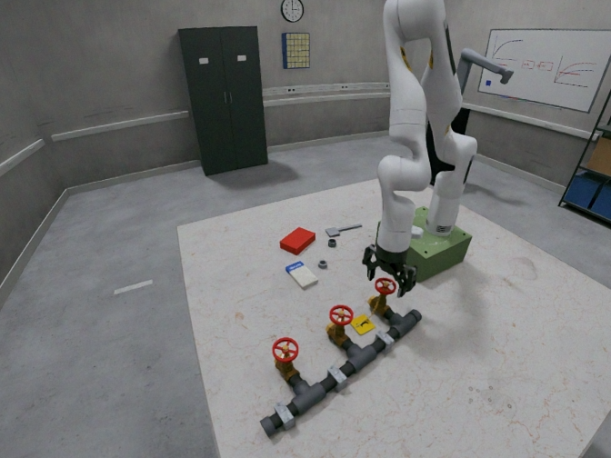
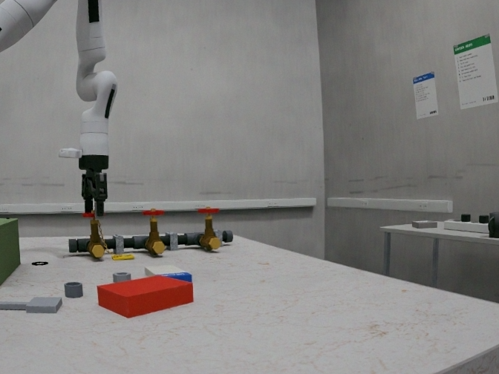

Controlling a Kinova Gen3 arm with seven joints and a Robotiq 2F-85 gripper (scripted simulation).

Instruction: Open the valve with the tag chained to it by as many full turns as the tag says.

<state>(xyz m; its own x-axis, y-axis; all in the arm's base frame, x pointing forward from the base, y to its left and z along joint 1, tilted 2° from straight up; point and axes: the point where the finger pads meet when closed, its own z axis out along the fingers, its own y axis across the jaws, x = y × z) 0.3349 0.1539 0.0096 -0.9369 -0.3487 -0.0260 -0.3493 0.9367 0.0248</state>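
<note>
A grey pipe [image 1: 345,367] lies on the table with three brass valves, each with a red handwheel. The far valve [image 1: 385,286] has a thin chain to a yellow tag [image 1: 362,323] lying on the table between it and the middle valve [image 1: 340,317]. The near valve [image 1: 284,353] stands toward the pipe's front end. My gripper [image 1: 388,276] is open, pointing down, with its fingers on either side of the far valve's handwheel. In the exterior view the gripper [image 2: 93,212] is seen edge-on at the level of that handwheel [image 2: 88,214]; the tag [image 2: 122,257] lies by the valve's base.
A red block [image 1: 297,240], a white and blue box [image 1: 301,274], two small grey rings [image 1: 332,242] [image 1: 322,263] and a grey flat tool [image 1: 342,229] lie behind the valves. My green base [image 1: 434,246] stands just behind the far valve.
</note>
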